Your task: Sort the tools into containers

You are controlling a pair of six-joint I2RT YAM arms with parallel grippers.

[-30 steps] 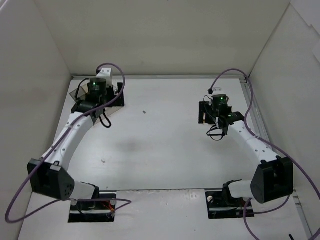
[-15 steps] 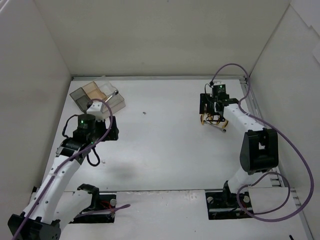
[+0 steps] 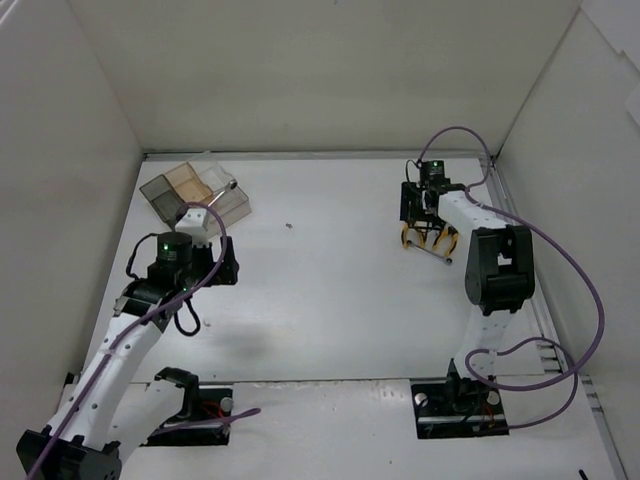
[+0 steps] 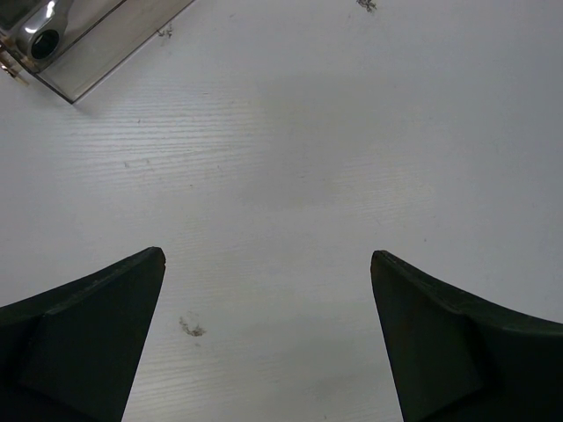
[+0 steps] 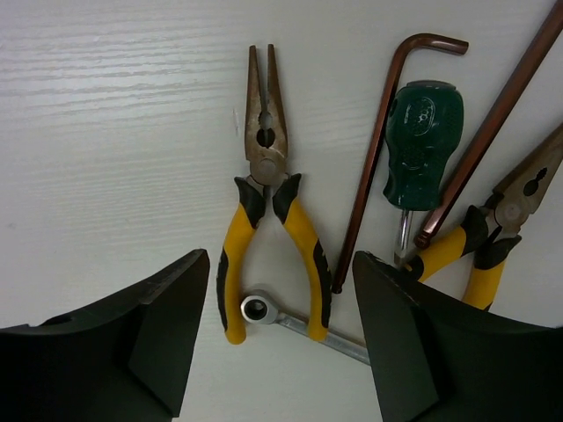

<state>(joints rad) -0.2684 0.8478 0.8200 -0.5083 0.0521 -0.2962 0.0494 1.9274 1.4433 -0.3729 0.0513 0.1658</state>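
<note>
Tools lie in a cluster (image 3: 428,238) at the right rear. The right wrist view shows yellow-handled pliers (image 5: 268,220), a dark L-shaped hex key (image 5: 378,158), a green-handled screwdriver (image 5: 422,145), a second pair of pliers (image 5: 501,233) and a silver wrench (image 5: 299,321) lying under the first pliers' handles. My right gripper (image 5: 280,257) is open and empty, hovering over the first pliers and wrench; it also shows in the top view (image 3: 425,212). The clear divided tray (image 3: 195,192) stands at the left rear with a silver tool (image 3: 228,185) in it. My left gripper (image 4: 267,253) is open and empty over bare table, near side of the tray (image 4: 97,57).
White walls enclose the table on three sides. Purple cables loop over both arms. A small dark speck (image 3: 288,225) lies mid-table. Black base mounts (image 3: 185,412) sit at the near edge. A rail runs along the right edge (image 3: 510,240).
My left gripper has pulled back from over the tray toward the near side, uncovering it. My right arm has lowered its gripper over the tools.
</note>
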